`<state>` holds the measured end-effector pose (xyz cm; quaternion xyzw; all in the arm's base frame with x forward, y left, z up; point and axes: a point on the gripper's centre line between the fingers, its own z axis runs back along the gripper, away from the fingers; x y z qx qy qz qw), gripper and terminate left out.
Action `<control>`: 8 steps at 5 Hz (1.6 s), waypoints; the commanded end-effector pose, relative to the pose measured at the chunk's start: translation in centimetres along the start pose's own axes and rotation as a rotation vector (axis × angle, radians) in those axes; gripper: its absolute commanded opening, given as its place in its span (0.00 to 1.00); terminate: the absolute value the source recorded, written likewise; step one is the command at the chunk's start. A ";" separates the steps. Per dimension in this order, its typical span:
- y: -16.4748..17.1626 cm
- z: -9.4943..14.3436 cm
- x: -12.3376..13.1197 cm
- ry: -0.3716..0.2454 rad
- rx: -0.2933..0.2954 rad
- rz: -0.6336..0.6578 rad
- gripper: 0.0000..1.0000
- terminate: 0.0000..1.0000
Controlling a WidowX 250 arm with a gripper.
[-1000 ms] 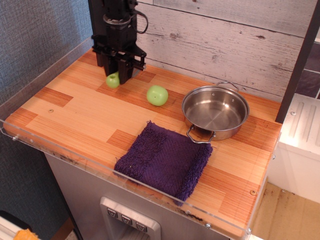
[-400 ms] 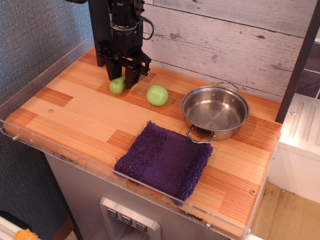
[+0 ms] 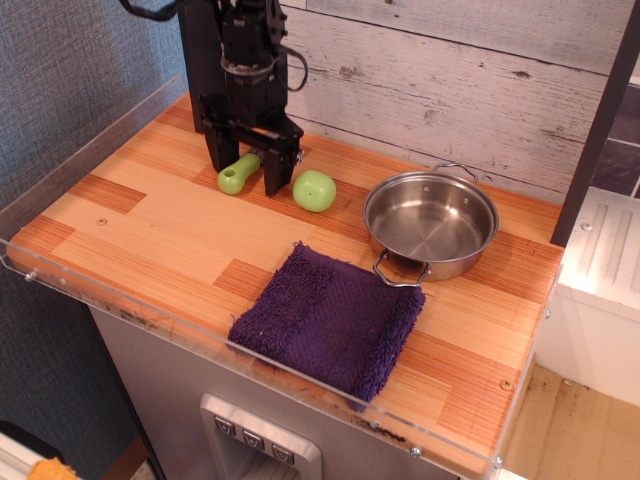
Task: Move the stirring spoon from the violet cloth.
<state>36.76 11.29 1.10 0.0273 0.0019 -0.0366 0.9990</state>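
Observation:
The stirring spoon point(image 3: 238, 174) lies on the wooden counter at the back left; only its lime-green handle shows, and the grey head is hidden behind the gripper. My black gripper point(image 3: 247, 177) stands straight over it. Its fingers point(image 3: 279, 175) are spread wide on either side of the handle and do not clamp it. The violet cloth point(image 3: 330, 318) lies flat near the front edge, well apart from the spoon, with nothing on it.
A lime-green ball point(image 3: 314, 190) sits just right of the gripper. A steel pan point(image 3: 431, 223) with two handles stands at the right, touching the cloth's far corner. A clear plastic rim point(image 3: 150, 322) runs along the front and left edges. A plank wall stands behind.
The gripper has shifted a little right and forward with the spoon. Its fingers have spread apart, and the green handle now lies on the counter between them.

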 end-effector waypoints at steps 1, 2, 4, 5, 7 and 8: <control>-3.6 10.5 -4.1 -0.095 0.039 0.047 1.00 0.00; -5.8 12.6 -6.5 -0.069 0.041 0.039 1.00 0.00; -9.3 11.5 -9.6 -0.080 -0.064 0.058 1.00 0.00; -9.3 11.2 -10.4 -0.117 -0.070 0.066 1.00 0.00; -8.9 11.1 -11.2 -0.144 -0.063 0.073 1.00 0.00; -8.9 11.1 -11.2 -0.144 -0.063 0.073 1.00 1.00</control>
